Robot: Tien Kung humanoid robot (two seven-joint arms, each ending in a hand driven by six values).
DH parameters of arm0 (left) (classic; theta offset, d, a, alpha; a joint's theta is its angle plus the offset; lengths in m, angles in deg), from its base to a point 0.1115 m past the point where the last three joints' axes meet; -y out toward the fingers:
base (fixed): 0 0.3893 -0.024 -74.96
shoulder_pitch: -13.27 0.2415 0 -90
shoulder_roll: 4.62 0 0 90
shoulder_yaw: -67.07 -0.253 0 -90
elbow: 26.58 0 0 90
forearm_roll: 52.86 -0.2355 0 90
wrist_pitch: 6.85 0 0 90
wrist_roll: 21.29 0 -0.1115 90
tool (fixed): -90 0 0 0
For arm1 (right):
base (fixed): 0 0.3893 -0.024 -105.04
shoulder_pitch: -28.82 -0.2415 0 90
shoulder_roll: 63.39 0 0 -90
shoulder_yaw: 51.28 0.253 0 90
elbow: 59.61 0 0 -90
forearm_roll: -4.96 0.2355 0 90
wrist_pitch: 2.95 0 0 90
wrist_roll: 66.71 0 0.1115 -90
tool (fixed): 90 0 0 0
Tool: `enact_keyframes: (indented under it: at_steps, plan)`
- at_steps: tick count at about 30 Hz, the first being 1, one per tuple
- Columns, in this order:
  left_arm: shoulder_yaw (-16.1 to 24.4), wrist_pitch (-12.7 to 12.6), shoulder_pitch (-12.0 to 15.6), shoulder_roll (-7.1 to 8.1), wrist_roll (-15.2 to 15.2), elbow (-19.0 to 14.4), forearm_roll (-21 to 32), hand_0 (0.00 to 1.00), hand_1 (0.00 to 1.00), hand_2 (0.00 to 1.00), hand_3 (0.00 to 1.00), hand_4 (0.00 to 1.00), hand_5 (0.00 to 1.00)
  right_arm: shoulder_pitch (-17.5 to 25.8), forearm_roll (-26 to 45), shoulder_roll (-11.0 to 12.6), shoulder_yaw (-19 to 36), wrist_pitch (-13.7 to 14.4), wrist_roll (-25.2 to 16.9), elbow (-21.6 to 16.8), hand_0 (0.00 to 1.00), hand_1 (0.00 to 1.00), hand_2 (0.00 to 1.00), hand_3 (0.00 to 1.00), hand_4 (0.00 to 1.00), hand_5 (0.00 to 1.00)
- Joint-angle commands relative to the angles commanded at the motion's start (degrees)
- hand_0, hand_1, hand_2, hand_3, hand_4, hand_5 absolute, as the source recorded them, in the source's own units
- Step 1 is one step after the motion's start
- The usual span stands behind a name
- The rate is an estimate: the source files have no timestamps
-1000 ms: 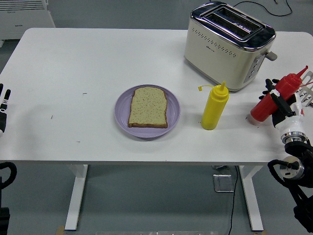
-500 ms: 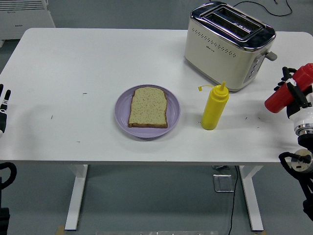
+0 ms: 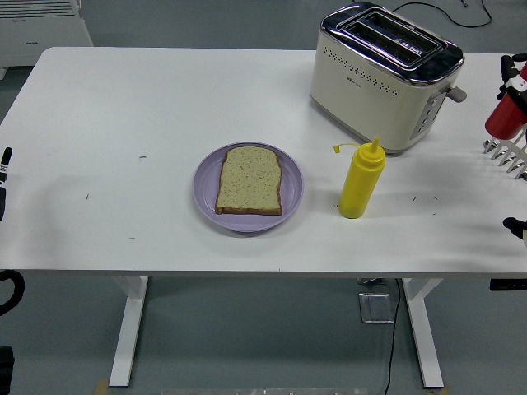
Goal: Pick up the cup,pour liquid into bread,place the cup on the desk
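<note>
Red squeeze bottle (image 3: 506, 115) now sits at the far right edge of the head view, lifted clear of the table and higher than half a second ago, when we saw it lower and further in, level with the toaster's base. We see the right hand (image 3: 516, 82) only as a few black fingers wrapped on the bottle's upper part; it grips the bottle, most of the hand is cut off by the frame edge. The white wrist that showed earlier has gone out of view; a bit of black arm remains at the right edge lower down. A slotted metal utensil (image 3: 509, 153) lies on the table under the bottle, now uncovered.

Left hand (image 3: 4, 169) has slid back too: only a sliver shows at the left edge, and we cannot tell how its fingers stand.

Nothing else moves. The purple plate (image 3: 290, 177) holds one slice of bread (image 3: 249, 180), lying flat, no sauce visible on it. The yellow squeeze bottle (image 3: 361, 180) stands upright just right of the plate, cap flipped to the side. The cream toaster (image 3: 383, 76) stands behind it; we see nothing in its slots. White table (image 3: 123, 123) otherwise unchanged.
</note>
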Motion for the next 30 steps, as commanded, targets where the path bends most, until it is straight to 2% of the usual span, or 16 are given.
enact_keyframes:
  at_steps: [3,6,11,14,19,23,29,30]
  plan:
    - [-0.01,0.03,-0.09,0.0,-0.01,0.02,0.03,0.776,0.73,0.723,0.661,0.524,0.938,-1.93,-7.22,1.04,-2.1,1.52,1.58,-2.09,0.028,0.089,0.247,0.393,0.743,0.235]
    - [0.11,0.04,-0.2,0.0,0.0,0.02,0.03,0.776,0.73,0.723,0.661,0.524,0.938,-4.33,-14.16,1.62,-5.33,3.97,5.44,-3.7,0.028,0.089,0.247,0.393,0.743,0.235]
    - [0.54,0.04,-0.4,0.0,0.01,-0.01,0.0,0.776,0.729,0.722,0.662,0.523,0.942,-8.94,-26.45,1.89,-11.15,6.33,12.74,-4.39,0.032,0.085,0.243,0.387,0.731,0.244]
    - [0.72,0.06,-0.41,0.0,0.02,-0.02,0.0,0.776,0.729,0.722,0.661,0.524,0.947,-11.79,-33.53,1.47,-13.9,6.53,15.92,-4.27,0.032,0.086,0.243,0.384,0.728,0.247]
    - [0.71,0.09,-0.37,0.0,0.01,0.03,0.0,0.777,0.728,0.721,0.66,0.525,0.948,-17.89,-45.76,-0.66,-18.96,4.56,19.14,-2.57,0.04,0.087,0.241,0.381,0.709,0.233]
    - [0.7,0.1,-0.26,0.0,0.02,0.04,-0.02,0.777,0.728,0.721,0.66,0.525,0.948,-21.85,-55.44,-2.04,-23.48,1.33,20.96,-0.58,0.04,0.087,0.241,0.381,0.709,0.233]
    - [0.71,0.09,-0.04,0.0,0.06,0.06,-0.02,0.777,0.728,0.721,0.66,0.525,0.949,-24.75,-69.36,-3.5,-28.44,-2.53,21.95,1.66,0.039,0.086,0.24,0.381,0.703,0.229]
    - [0.7,0.09,-0.04,0.0,0.06,0.06,-0.02,0.777,0.728,0.721,0.66,0.525,0.949,-24.86,-69.85,-3.58,-28.68,-2.71,21.98,1.78,0.039,0.086,0.24,0.381,0.703,0.229]
